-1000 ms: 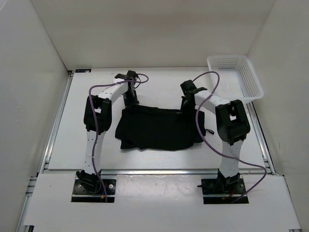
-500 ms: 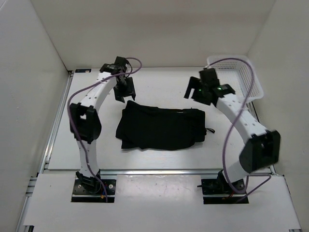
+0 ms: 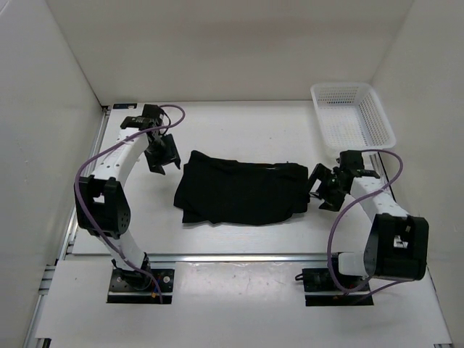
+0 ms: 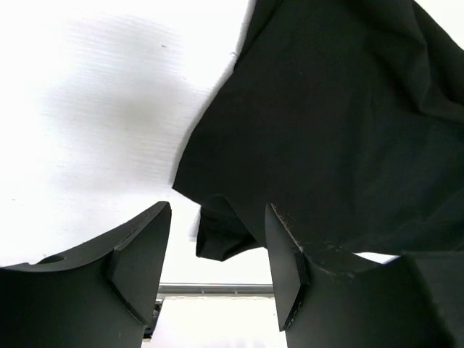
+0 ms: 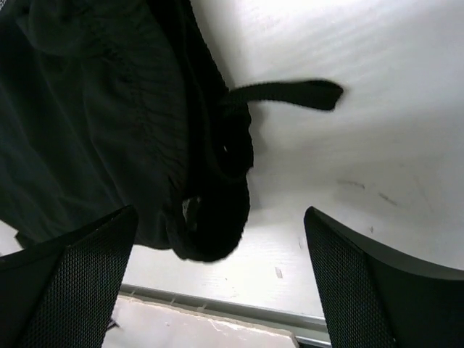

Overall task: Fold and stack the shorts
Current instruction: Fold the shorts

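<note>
Judging the shorts [image 3: 239, 192] soft, light and floppy; found them lying just beyond the spread, empty fingertips of left gripper [image 3: 161, 154] and right gripper [image 3: 322, 190]; best pinched at the edges nearest each.

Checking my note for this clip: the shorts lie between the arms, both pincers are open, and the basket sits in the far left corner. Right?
Not quite. The basket sits in the far right corner, as the top view shows. The rest stands: the shorts lie between the arms, and the left pincer and right pincer are both open.
</note>
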### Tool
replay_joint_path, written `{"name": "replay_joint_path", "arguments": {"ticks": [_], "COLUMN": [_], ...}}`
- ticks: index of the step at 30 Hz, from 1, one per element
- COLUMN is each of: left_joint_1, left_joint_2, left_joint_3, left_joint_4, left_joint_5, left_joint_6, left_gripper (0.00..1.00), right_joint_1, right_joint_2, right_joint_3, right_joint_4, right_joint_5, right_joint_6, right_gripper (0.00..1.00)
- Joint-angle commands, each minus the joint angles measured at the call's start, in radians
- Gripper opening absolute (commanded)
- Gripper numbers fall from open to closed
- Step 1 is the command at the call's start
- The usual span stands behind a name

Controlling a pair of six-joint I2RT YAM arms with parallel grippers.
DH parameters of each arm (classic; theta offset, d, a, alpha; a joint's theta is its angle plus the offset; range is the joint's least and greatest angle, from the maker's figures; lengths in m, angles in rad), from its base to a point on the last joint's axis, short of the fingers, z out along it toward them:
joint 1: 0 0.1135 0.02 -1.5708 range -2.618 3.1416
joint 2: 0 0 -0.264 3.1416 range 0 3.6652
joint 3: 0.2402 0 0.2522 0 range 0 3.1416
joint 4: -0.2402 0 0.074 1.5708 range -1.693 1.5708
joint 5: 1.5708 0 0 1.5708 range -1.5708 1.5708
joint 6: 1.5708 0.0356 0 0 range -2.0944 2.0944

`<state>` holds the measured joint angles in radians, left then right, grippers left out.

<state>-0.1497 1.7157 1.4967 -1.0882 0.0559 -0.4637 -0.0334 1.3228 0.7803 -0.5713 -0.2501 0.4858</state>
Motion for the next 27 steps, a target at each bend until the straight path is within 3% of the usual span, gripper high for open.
{"name": "replay_joint_path", "arguments": {"ticks": [1, 7, 13, 19, 22, 27], "left_joint_1": [-0.007, -0.007, 0.059, 0.078, 0.087, 0.096], "left_joint_2": [-0.031, -0.013, -0.013, -0.031, -0.042, -0.051], "left_joint_3": [0.000, -0.009, -0.070, -0.081, -0.081, -0.101], "left_joint_4": [0.040, 0.050, 0.060, 0.070, 0.070, 0.070], "left_joint_5": [0.027, 0.007, 0.008, 0.018, 0.018, 0.018], "left_joint_6": [-0.003, -0.003, -0.003, 0.008, 0.008, 0.017], "left_gripper": [0.66, 0.64, 0.62, 0.61, 0.61, 0.60], "right_joint_1": [-0.013, -0.013, 0.036, 0.093, 0.119, 0.119], "right_joint_2": [0.065, 0.265, 0.288, 0.317, 0.328, 0.262], "right_joint_3": [0.000, 0.000, 0.000, 0.065, 0.109, 0.134], "right_joint_4": [0.137, 0.243, 0.264, 0.240, 0.188, 0.108], "right_joint_5": [-0.124, -0.155, -0.112, -0.031, 0.035, 0.129], "right_joint_6": [-0.038, -0.029, -0.019, -0.010, -0.010, -0.001], "right_gripper": [1.00, 0.84, 0.65, 0.28, 0.00, 0.00]}}
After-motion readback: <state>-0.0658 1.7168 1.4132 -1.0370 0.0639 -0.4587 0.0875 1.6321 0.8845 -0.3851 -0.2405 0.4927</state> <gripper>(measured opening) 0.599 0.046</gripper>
